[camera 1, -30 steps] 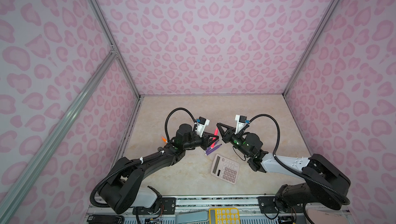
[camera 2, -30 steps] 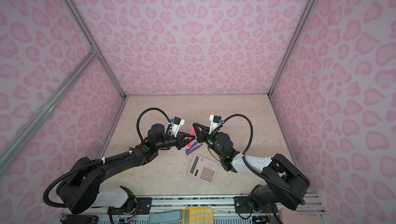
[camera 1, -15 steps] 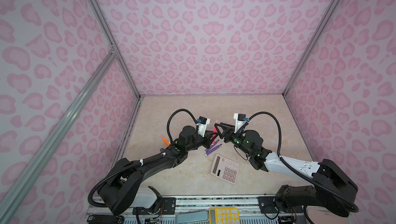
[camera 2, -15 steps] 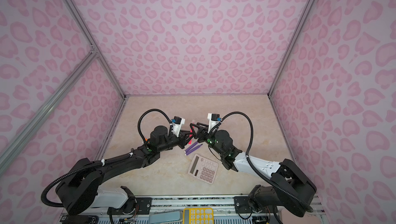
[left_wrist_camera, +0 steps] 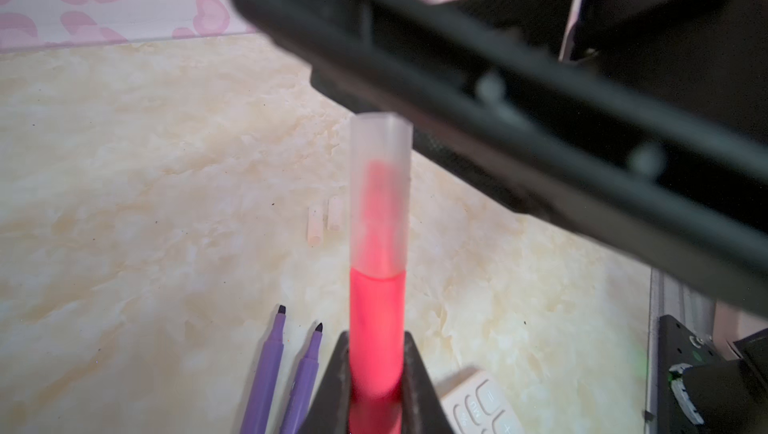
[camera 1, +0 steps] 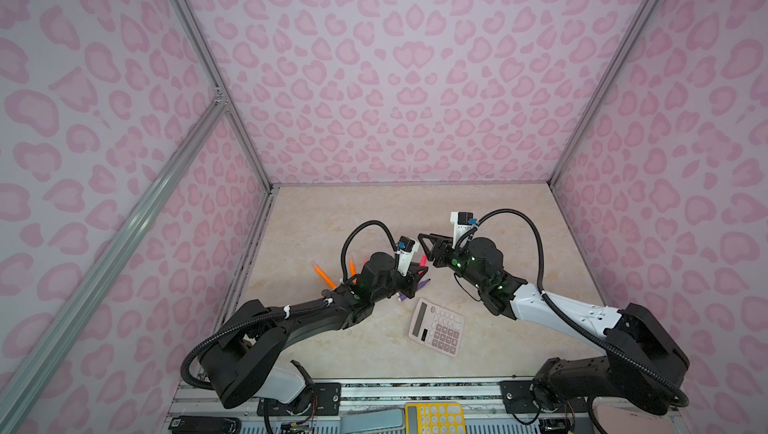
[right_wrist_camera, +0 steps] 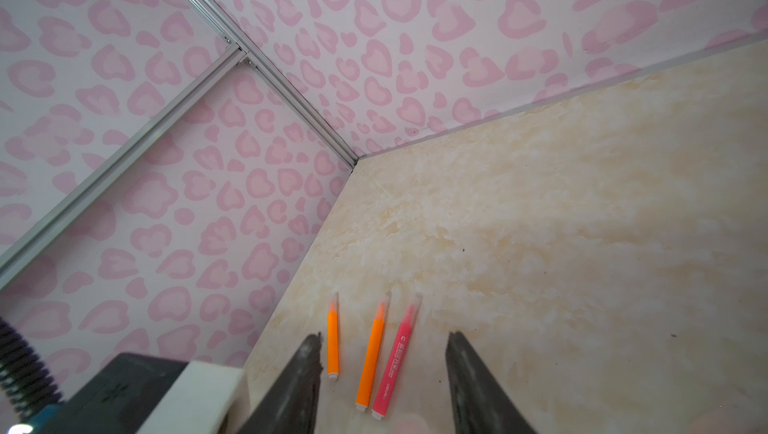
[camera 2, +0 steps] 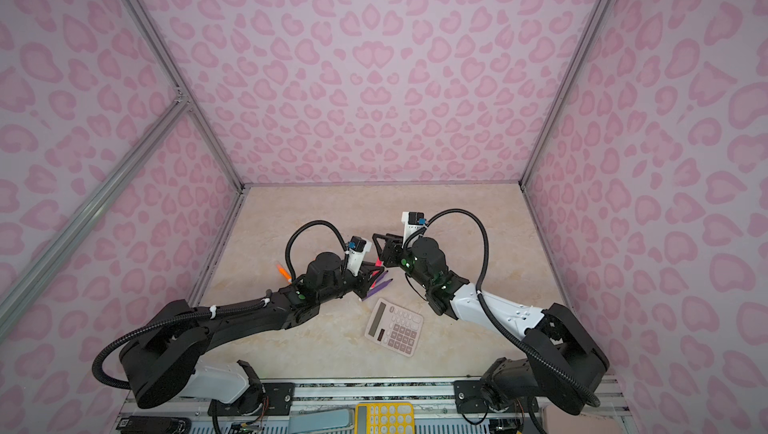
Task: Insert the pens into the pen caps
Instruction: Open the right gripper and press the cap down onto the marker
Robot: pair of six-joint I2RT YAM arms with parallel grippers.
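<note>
Left tool (left_wrist_camera: pixel 376 338) clamped on pink-red pen (left_wrist_camera: pixel 376 311)
We see a clear cap (left_wrist_camera: pixel 380 186) on its tip; right tool (right_wrist_camera: pixel 384 336) has jaws apart.

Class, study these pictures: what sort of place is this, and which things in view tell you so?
Probably a robot test booth: heart-print wall panels on an aluminium frame box in a marble-look tabletop, and a left arm and right arm are mounted on its front rail.

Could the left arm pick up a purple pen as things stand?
Probably not yet. The left pincer is shut on the capped pink pen, so it has no free grip. The two purple pens lie uncovered on the table beside it, so setting the pink pen down should free the way.
</note>
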